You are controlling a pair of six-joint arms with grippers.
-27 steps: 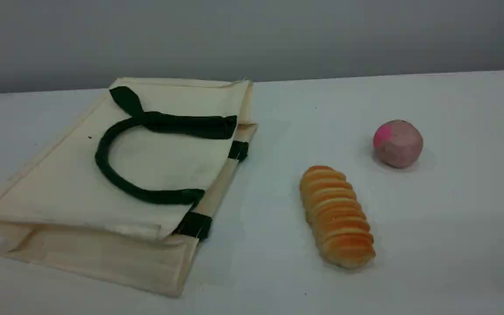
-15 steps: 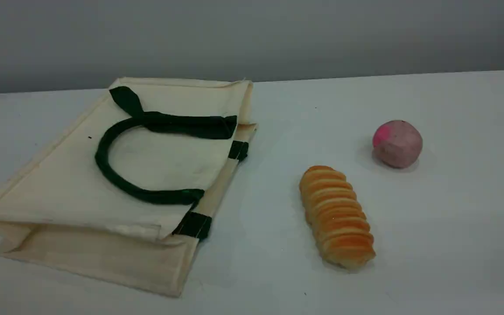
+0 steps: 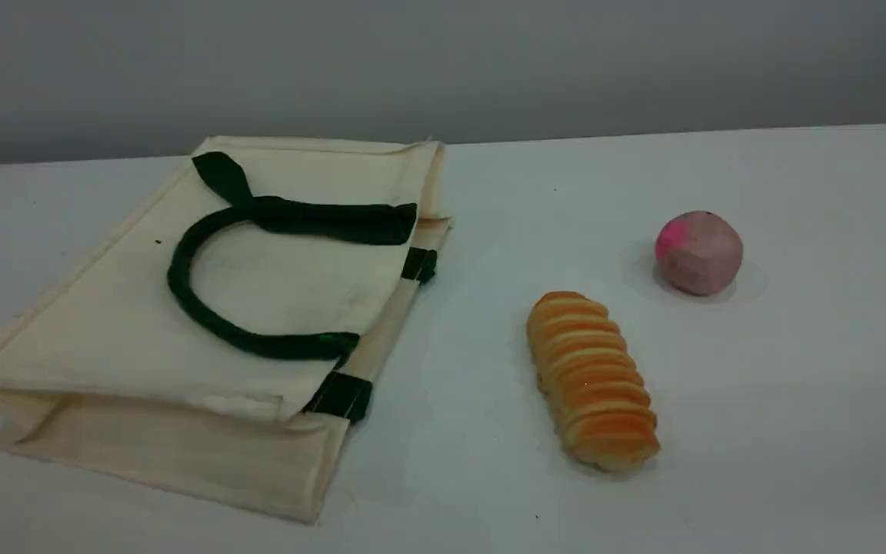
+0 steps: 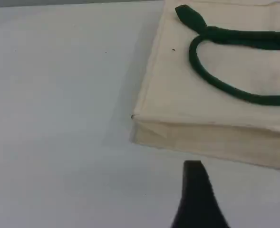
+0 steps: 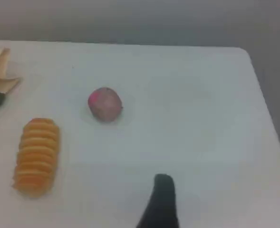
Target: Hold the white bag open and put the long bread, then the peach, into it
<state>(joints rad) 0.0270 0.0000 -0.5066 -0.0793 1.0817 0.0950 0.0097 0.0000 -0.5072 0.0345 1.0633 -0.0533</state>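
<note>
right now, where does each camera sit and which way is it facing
Scene view: fixed, looks down at a slant across the table at the white bag, long bread and peach; no arm shows.
Left wrist view: on the left arm, faces a corner of the white bag; one fingertip of the left gripper at bottom.
Right wrist view: on the right arm, faces long bread and peach; one fingertip of the right gripper at bottom.
Shared: scene and right wrist views both show long bread and peach.

White table (image 3: pixel 797 462), plain grey wall (image 3: pixel 443 61) behind its far edge
</note>
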